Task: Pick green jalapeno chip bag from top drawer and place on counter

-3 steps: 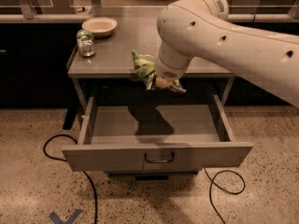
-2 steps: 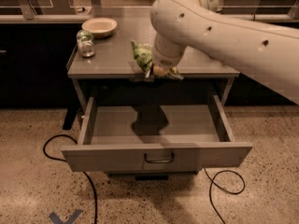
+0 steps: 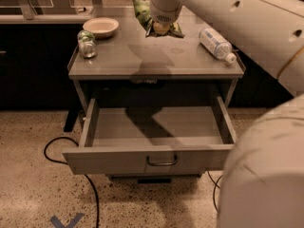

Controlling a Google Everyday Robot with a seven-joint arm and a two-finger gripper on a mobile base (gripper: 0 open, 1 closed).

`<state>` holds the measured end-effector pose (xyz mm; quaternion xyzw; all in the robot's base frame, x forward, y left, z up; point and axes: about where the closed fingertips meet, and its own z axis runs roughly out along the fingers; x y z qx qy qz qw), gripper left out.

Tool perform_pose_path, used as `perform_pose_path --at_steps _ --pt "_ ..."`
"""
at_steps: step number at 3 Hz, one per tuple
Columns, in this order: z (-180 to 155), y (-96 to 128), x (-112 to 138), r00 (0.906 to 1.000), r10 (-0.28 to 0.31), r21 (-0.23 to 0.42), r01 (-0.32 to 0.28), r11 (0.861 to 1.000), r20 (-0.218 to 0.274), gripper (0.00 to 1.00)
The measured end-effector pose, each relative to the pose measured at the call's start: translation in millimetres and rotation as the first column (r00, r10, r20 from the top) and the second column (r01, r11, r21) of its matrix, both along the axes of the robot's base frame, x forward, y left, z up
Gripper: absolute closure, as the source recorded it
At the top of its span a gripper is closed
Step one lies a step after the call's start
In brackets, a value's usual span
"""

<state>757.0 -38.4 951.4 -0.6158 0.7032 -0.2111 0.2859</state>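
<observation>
My gripper (image 3: 160, 28) is shut on the green jalapeno chip bag (image 3: 141, 11) and holds it in the air above the back middle of the counter (image 3: 142, 63). The crumpled green bag sticks out to the left and below the white wrist. The gripper's fingers are mostly hidden behind the bag and the wrist. The top drawer (image 3: 152, 132) stands pulled fully open below the counter, with nothing in it. Its front panel carries a small curved bar handle (image 3: 161, 162).
On the counter stand a pale bowl (image 3: 100, 26) at the back left, a green-topped metal can (image 3: 86, 43) upright at the left, and a plastic water bottle (image 3: 216, 43) lying at the right. My white arm fills the right side. Black cables (image 3: 71, 165) lie on the speckled floor.
The gripper has lifted the bag from the counter's front edge up and back over the counter. The arm has shifted, and the bottle now shows.
</observation>
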Motion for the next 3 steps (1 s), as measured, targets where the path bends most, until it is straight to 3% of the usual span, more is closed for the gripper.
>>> perform_pose_path --at_steps 1,2,3 --pt "-25.9 -9.4 33.3 0.9969 0.024 -0.002 -0.024 1.000 -0.075 1.00" --pt "-89.1 1.3 52.1 0.9678 0.116 0.055 -0.106 0.993 -0.223 1.00" --pt "-117.5 11.6 58.7 0.9453 0.165 0.094 -0.144 0.985 -0.282 1.00"
